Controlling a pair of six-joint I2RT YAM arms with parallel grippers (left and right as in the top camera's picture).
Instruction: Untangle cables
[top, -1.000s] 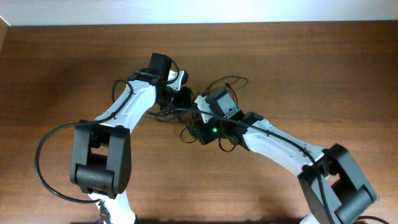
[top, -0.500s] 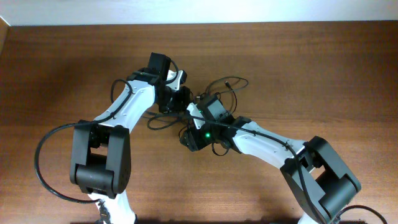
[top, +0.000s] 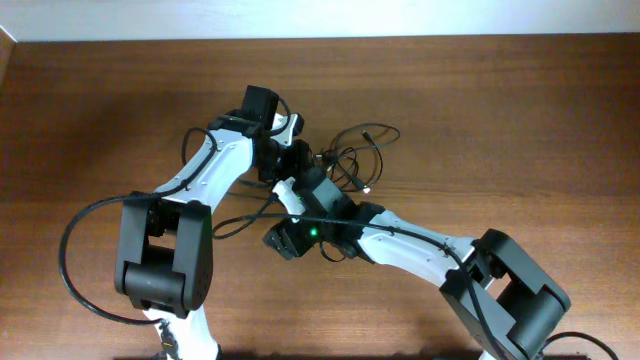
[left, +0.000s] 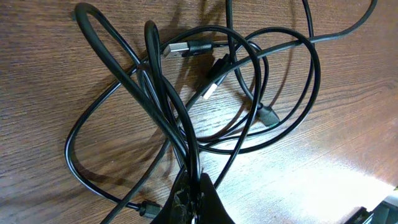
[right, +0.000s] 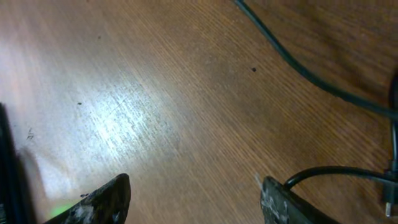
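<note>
The cables are a tangle of thin black loops on the wooden table, just right of my left gripper. In the left wrist view the cables cross in several loops, with a USB plug and a metallic-tipped plug in the middle. My left gripper is shut on a few black strands at the bottom edge. My right gripper sits in front of the bundle. In the right wrist view it is open over bare wood, with one cable passing beyond it.
The wooden table ends at a pale wall along the far edge. One black strand trails out to the front left of the bundle. The two arms cross close together near the table's middle.
My right arm has swung left and toward the front, away from the bundle, and its gripper is now over bare wood. My left arm has barely moved and keeps its hold.
</note>
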